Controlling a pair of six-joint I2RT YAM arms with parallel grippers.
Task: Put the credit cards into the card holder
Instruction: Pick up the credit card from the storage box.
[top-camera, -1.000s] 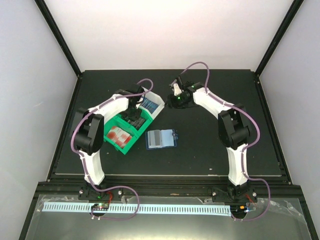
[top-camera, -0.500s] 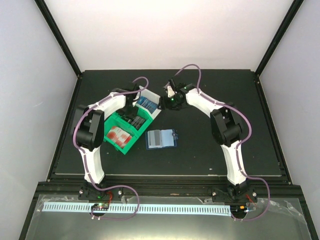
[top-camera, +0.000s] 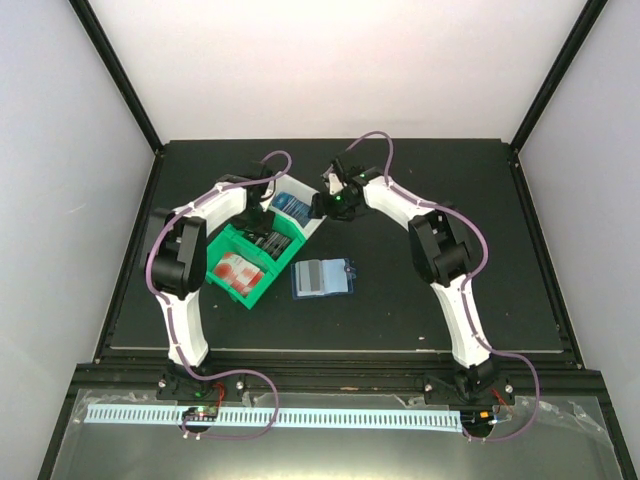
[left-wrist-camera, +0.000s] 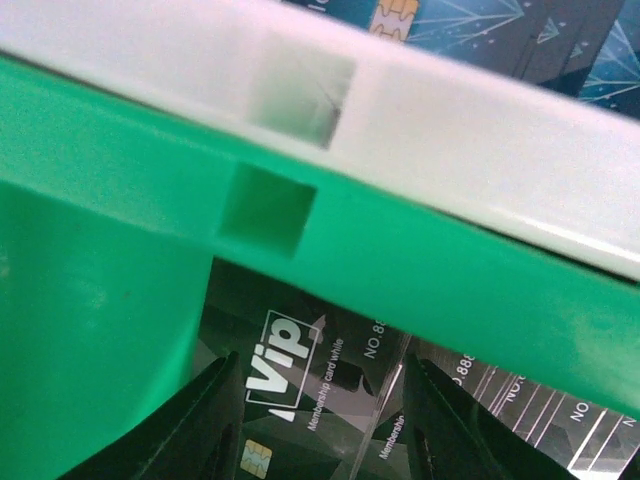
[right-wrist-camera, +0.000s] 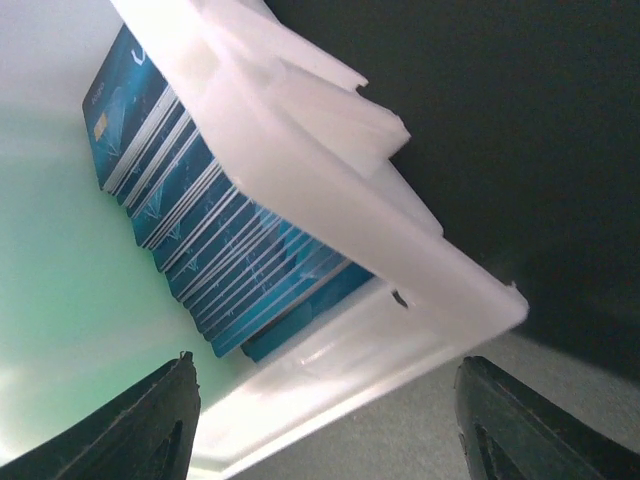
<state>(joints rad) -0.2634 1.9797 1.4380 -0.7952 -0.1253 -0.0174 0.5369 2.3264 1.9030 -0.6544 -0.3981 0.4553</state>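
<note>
The credit cards sit in a green-and-white bin: blue ones in the white end, dark ones in the middle, red-and-white ones at the near end. The card holder lies open on the mat to the right of the bin, its pale slots up. My left gripper is open inside the middle compartment, its fingers either side of the top dark VIP card. My right gripper is open at the bin's white end wall, with the fanned blue cards just inside. Neither holds anything.
The green divider and white divider rise close in front of the left fingers. Black mat surrounds the bin and holder, bounded by a black frame and white walls.
The right arm has swung left, from beside the bin to its white end wall. The left gripper has shifted slightly further back in the bin. Both pairs of jaws have widened.
</note>
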